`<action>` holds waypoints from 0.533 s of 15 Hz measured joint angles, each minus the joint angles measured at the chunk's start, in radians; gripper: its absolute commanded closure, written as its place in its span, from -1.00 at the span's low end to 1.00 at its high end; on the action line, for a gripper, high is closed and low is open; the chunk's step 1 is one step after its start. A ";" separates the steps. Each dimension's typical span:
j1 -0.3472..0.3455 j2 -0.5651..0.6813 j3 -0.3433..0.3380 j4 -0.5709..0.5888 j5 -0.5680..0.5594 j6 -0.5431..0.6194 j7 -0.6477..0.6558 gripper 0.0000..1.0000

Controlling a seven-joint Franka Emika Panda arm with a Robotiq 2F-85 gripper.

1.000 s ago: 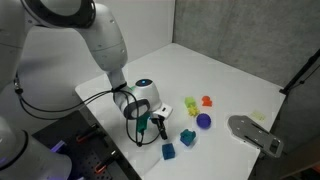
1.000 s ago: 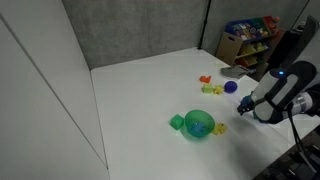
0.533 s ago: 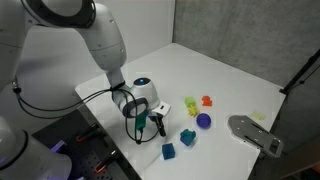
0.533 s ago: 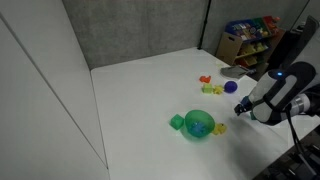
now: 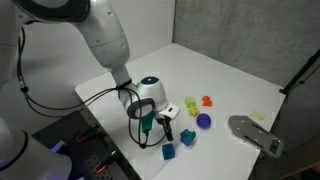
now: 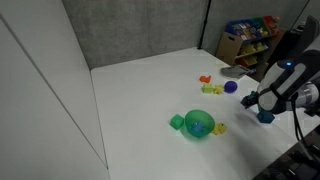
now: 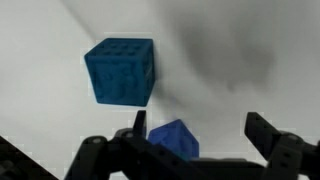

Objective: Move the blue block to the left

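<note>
While the gripper (image 7: 200,128) hovers with jaws spread wide | blue block (image 7: 172,142) sits low between them, seemingly untouched | teal piece (image 7: 120,70) beyond.

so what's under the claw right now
Wrist view: the blue block sits between the fingers of the open claw, on the table, teal block beside it. Its lower part is hidden by the claw.

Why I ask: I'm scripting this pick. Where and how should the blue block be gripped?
Probably top-down, closing on two opposite flat side faces of the blue block. In the wrist view it sits angled to the open end effector and off-centre toward one finger, so turn the wrist to square up and centre first. The teal cube beside it stands apart.
</note>
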 measured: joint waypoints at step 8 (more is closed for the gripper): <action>-0.118 -0.002 0.080 0.001 0.000 -0.019 -0.017 -1.00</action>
